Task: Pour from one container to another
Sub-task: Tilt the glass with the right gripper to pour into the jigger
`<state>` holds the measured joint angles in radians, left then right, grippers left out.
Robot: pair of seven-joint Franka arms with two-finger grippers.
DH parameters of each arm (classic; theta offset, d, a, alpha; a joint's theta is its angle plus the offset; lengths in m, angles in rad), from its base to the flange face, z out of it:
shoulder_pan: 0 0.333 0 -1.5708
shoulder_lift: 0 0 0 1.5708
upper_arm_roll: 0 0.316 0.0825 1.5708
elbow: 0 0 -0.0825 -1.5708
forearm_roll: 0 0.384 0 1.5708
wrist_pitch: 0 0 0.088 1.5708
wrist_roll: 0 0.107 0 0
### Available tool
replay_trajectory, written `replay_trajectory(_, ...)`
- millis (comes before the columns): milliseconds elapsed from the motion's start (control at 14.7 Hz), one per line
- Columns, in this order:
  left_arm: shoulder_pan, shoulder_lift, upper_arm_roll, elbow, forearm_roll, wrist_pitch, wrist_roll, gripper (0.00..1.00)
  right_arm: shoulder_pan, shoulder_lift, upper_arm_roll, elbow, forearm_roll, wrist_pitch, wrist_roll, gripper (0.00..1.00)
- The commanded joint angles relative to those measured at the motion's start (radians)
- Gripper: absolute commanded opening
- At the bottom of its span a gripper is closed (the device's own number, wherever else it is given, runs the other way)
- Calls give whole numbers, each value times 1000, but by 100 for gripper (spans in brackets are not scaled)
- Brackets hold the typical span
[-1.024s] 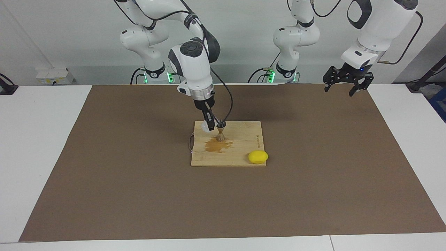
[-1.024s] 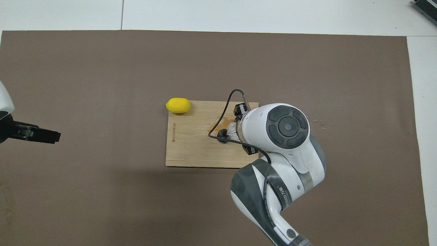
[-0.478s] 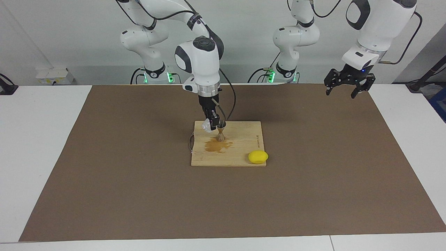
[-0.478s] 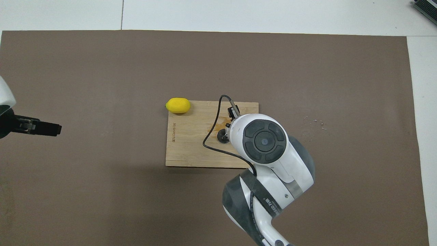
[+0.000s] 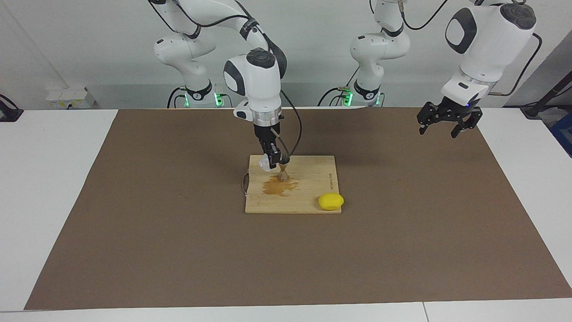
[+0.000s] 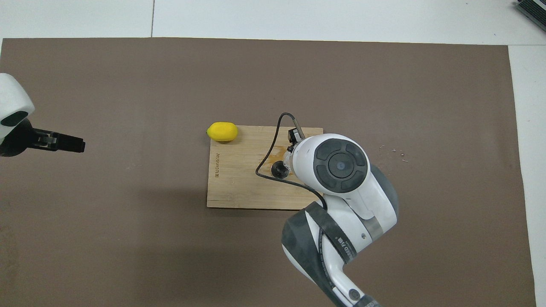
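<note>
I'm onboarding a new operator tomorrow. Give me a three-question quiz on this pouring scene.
1. True or false: the jigger stands on the wooden board.
2. Which gripper holds the glass cup? A) left B) right
3. Fill in: the lemon lies at the board's corner toward the ____ arm's end of the table.

Key:
1. True; a brown spill lies beside it.
2. B; the right gripper holds it, while the left gripper waits open over the mat.
3. Left.

White table (image 5: 53, 179), brown mat (image 5: 402, 223), wooden board (image 5: 313, 188), lemon (image 5: 331, 201)
</note>
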<state>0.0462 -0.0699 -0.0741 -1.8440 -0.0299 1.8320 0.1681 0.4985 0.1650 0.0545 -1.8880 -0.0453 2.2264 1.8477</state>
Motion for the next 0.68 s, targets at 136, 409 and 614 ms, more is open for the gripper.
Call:
replay_trajectory(136,-31,44,51,32,25,-23,-64,100,-70,25,7,21,220,1,-70,0)
replay_trajectory(409,-32,53,37,46,27,-22,-194,100,-162,18,7,-20,483,6,-204,0)
replay_trajectory(614,-31,52,43,78,25,-57,-193,100,-251,10,7,-92,658,3,-361,0)
